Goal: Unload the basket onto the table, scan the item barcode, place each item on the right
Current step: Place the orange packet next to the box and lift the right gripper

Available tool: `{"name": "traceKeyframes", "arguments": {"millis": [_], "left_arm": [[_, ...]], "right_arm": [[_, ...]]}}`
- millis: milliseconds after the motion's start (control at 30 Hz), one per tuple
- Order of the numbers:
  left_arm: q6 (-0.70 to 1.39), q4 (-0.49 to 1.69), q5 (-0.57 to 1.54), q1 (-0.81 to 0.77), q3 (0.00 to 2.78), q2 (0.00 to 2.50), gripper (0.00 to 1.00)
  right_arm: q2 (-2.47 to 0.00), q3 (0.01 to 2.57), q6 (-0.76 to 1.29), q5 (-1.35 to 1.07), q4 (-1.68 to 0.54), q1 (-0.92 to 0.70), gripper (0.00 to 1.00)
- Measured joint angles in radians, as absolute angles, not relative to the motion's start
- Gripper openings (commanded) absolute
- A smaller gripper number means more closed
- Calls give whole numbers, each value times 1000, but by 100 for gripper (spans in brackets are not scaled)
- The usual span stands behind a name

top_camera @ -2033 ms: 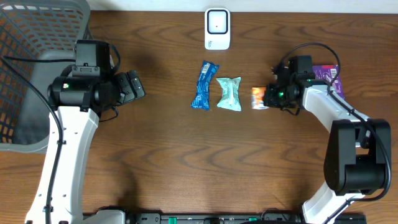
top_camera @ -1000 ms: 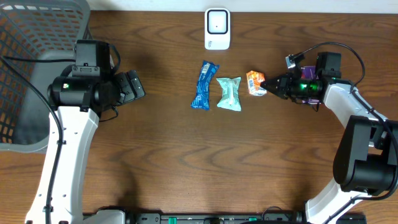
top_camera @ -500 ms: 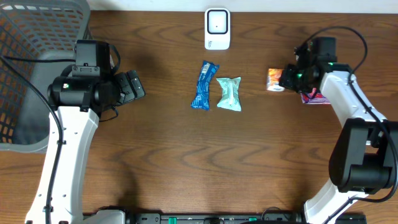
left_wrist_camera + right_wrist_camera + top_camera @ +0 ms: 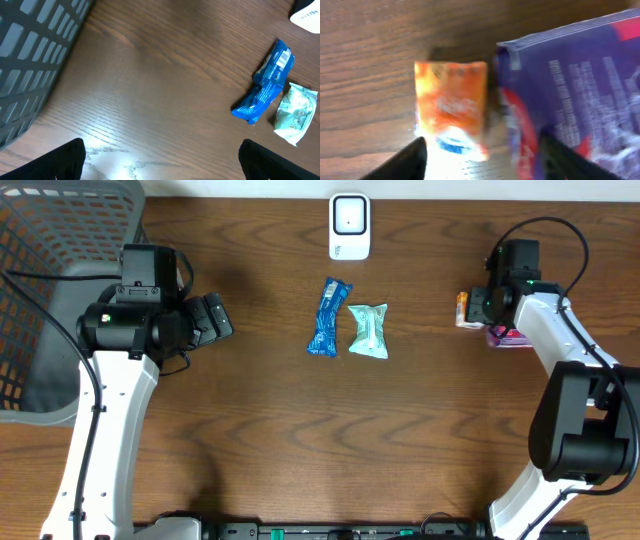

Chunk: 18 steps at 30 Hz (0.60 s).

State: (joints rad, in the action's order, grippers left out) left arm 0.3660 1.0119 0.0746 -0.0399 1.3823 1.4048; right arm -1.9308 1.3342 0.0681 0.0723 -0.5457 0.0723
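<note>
The white scanner (image 4: 349, 225) stands at the table's far edge, in the middle. A small orange packet (image 4: 462, 309) lies on the table at the right, against a purple packet (image 4: 508, 337). My right gripper (image 4: 476, 308) hovers over it, open. In the right wrist view the orange packet (image 4: 451, 107) lies between the spread fingers (image 4: 402, 162), touching neither, with the purple packet (image 4: 570, 85) right beside it. My left gripper (image 4: 216, 318) hangs open and empty at the left, and in the left wrist view its gripper (image 4: 162, 162) has bare wood between its jaws.
A blue packet (image 4: 328, 317) and a mint-green packet (image 4: 368, 330) lie side by side below the scanner, also seen as the blue packet (image 4: 267, 82) and the green packet (image 4: 295, 112). A grey mesh basket (image 4: 60, 240) fills the far left corner.
My right gripper carried the orange packet from beside the green packet rightward to the purple packet, then opened and let it go. The left arm has not moved.
</note>
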Motion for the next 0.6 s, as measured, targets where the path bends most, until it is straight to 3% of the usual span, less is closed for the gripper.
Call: {"name": "traceKeyframes", "arguments": {"millis": [167, 333, 600], "left_arm": [[366, 1012, 75, -40, 1382, 1405, 98], [366, 1012, 75, -40, 1382, 1405, 98], [366, 1012, 75, -40, 1382, 1405, 98]], "right_arm": [[-1931, 1351, 64, 73, -601, 72, 72], [-1931, 1431, 59, -6, -659, 52, 62], [-1931, 1529, 57, -146, -683, -4, 54]]}}
